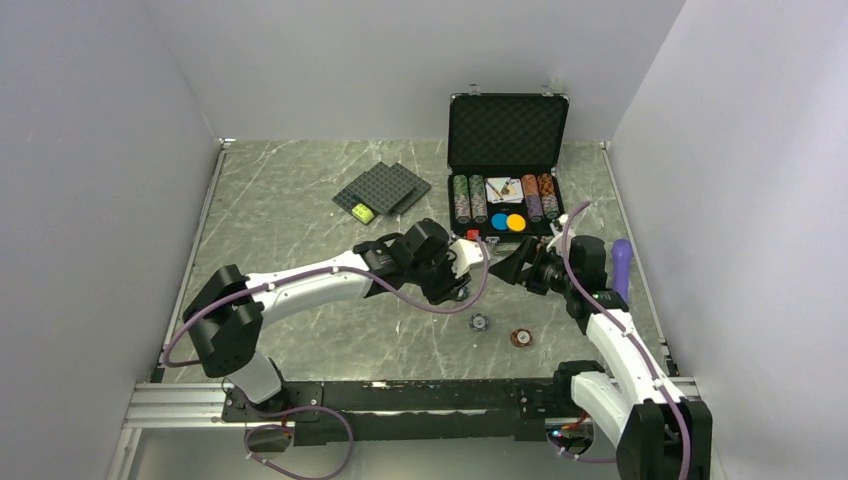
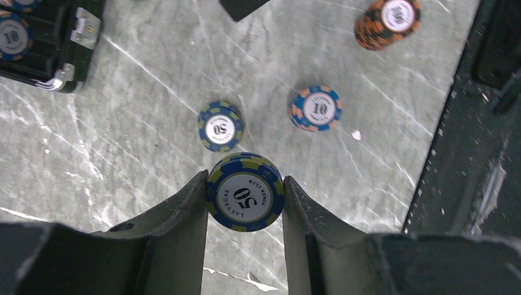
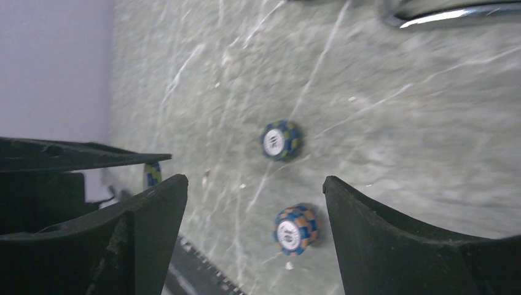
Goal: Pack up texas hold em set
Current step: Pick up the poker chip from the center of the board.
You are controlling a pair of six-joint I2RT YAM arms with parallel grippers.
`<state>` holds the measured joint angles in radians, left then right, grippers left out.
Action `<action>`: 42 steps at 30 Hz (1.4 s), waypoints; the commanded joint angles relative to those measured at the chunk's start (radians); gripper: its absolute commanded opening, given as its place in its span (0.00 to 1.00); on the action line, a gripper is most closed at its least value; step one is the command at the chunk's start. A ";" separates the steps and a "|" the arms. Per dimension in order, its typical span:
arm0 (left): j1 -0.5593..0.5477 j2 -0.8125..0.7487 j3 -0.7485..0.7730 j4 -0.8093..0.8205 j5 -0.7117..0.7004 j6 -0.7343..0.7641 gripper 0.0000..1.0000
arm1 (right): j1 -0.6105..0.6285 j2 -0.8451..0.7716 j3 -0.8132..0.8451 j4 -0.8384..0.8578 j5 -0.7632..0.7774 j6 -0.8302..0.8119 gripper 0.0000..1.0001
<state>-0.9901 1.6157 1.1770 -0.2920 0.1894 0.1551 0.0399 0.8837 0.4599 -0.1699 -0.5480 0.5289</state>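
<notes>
The open black briefcase [image 1: 508,130] stands at the back right, with rows of chips, cards and a blue and an orange disc in its foam tray. My left gripper [image 2: 246,178] is shut on a small blue-and-yellow "50" chip stack [image 2: 246,192], held above the table in front of the case. Below it lie another blue-and-yellow 50 stack [image 2: 220,126], a blue-and-orange 10 stack [image 2: 315,109] and an orange-and-black stack [image 2: 387,21]. My right gripper [image 3: 255,179] hangs open and empty, facing the left one [image 1: 478,250], with the blue-and-orange stack [image 3: 295,229] on the table beneath it.
Dark grey studded plates [image 1: 382,188] with a small yellow-green brick lie at the back centre. A purple object [image 1: 622,262] stands by the right wall. The case's front corner and latch [image 2: 64,46] show at the left wrist view's top left. The black mounting rail [image 1: 420,395] runs along the near edge.
</notes>
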 commanded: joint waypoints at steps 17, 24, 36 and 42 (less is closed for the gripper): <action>-0.002 -0.136 -0.079 0.022 0.199 0.080 0.00 | 0.233 0.075 -0.071 0.376 -0.293 0.298 0.62; -0.004 -0.136 -0.080 0.024 0.198 0.086 0.00 | 0.286 0.110 -0.061 0.413 -0.299 0.313 0.55; -0.012 -0.134 -0.085 0.027 0.191 0.091 0.00 | 0.322 0.171 -0.063 0.452 -0.307 0.307 0.45; -0.013 -0.133 -0.086 0.026 0.189 0.093 0.00 | 0.342 0.192 -0.060 0.491 -0.326 0.322 0.38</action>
<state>-0.9966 1.5173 1.0897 -0.2996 0.3542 0.2241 0.3683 1.0683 0.3782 0.2382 -0.8448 0.8356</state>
